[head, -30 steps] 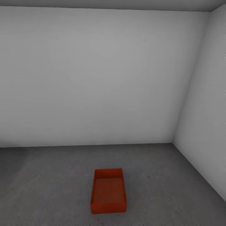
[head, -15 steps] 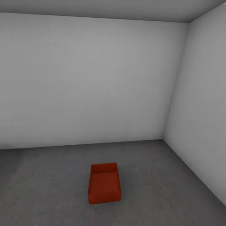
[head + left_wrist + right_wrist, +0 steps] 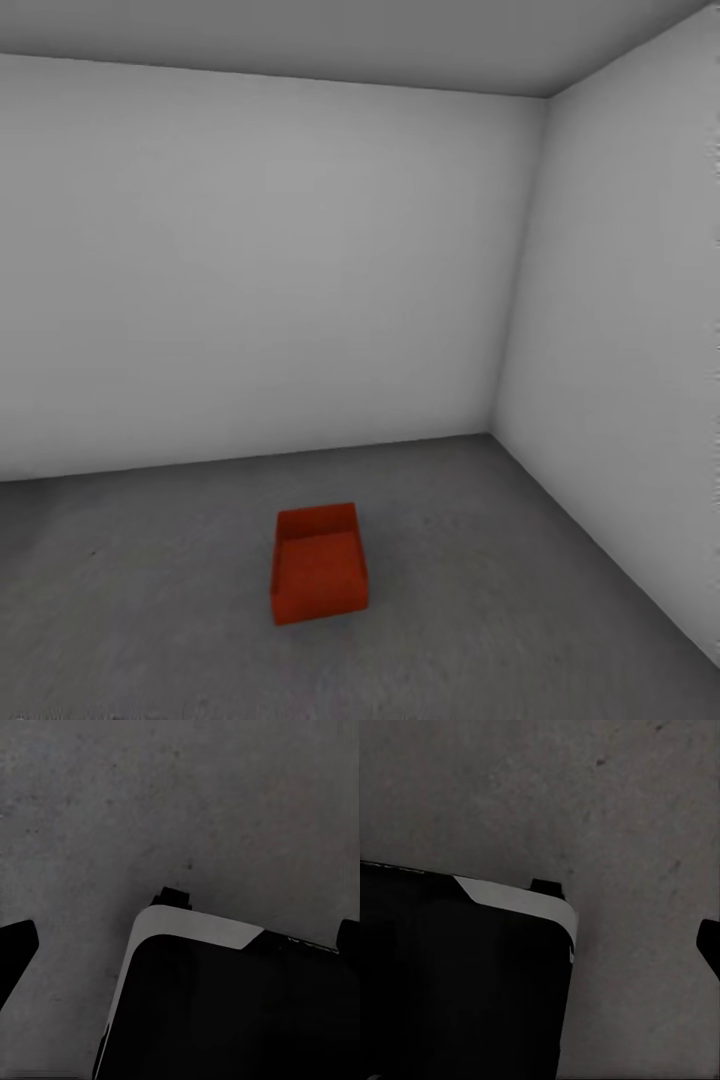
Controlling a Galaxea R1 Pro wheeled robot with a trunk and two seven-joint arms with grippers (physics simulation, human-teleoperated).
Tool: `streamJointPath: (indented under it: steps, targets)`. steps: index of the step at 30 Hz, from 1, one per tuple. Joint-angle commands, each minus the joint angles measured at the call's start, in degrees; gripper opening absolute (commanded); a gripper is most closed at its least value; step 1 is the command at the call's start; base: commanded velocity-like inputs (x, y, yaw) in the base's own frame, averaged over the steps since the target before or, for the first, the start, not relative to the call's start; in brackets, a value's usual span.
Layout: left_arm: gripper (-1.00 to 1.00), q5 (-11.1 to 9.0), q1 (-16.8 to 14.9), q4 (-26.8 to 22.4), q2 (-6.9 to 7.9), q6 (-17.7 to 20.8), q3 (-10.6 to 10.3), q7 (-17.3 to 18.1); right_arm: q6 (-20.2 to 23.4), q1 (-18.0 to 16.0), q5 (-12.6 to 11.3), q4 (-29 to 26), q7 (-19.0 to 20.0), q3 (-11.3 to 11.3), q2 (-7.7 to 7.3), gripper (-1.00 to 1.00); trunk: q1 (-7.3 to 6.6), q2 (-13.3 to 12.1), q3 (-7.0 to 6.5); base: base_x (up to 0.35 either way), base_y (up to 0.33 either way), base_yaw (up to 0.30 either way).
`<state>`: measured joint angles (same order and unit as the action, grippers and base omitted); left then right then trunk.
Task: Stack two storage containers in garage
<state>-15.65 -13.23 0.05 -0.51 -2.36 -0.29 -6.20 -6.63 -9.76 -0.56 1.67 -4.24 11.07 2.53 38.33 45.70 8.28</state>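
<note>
One orange-red storage container (image 3: 318, 562) stands open side up on the garage's dark grey concrete floor (image 3: 520, 610), a short way ahead of me and off the back wall. It is empty. In the left wrist view my left gripper (image 3: 181, 937) hangs open over the floor, one dark fingertip (image 3: 16, 945) at each side edge and nothing between them. My right gripper (image 3: 540, 937) is also spread wide over the floor; one fingertip (image 3: 711, 943) shows and the other is lost against my dark base. The living room is out of view.
A pale grey back wall (image 3: 250, 270) meets a side wall (image 3: 620, 350) in a corner at the right. Below both grippers sits my black base with a white rim (image 3: 195, 926), also in the right wrist view (image 3: 517, 900).
The whole head view has shifted: the camera has backed away and turned right, so the container looks smaller and the wall corner sits further left. The container itself has not moved.
</note>
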Motion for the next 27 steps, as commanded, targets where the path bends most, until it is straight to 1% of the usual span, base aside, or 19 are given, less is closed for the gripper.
streamJointPath:
  steps: [1,7,15,19,22,27]
  targets:
    - [1.00,-0.26,-0.04,0.04,-0.01,-0.19,-0.06,-0.13,-0.27,-0.08,-0.06,0.18,-0.25,0.36,0.00,1.00,-0.02,0.08,0.09,-0.347,0.000,-0.081]
    - [1.00,-0.26,-0.04,0.04,-0.01,-0.19,-0.06,-0.13,-0.16,-0.08,-0.06,0.18,-0.25,0.36,0.02,1.00,-0.02,0.08,0.08,-0.347,0.000,-0.185]
    - [1.00,-0.26,-0.04,0.04,0.00,-0.19,-0.06,-0.13,-0.08,-0.08,-0.06,0.18,-0.25,0.36,0.02,1.00,-0.02,0.08,0.08,-0.347,0.003,-0.276]
    - [1.00,-0.26,-0.04,0.04,0.12,-0.19,-0.06,-0.13,-0.05,-0.08,-0.06,0.18,-0.25,0.36,0.01,1.00,-0.02,0.08,0.08,-0.304,0.127,-0.286]
    - [1.00,-0.26,-0.04,0.04,0.15,-0.14,-0.06,-0.13,-0.05,-0.08,-0.06,0.18,-0.25,0.36,-0.02,1.00,-0.02,0.08,0.08,-0.132,0.094,-0.287]
    - [1.00,-0.26,-0.04,0.04,0.25,-0.10,-0.06,-0.13,-0.05,-0.08,-0.06,0.18,-0.25,0.36,-0.07,1.00,-0.02,0.08,0.08,-0.020,0.014,-0.289]
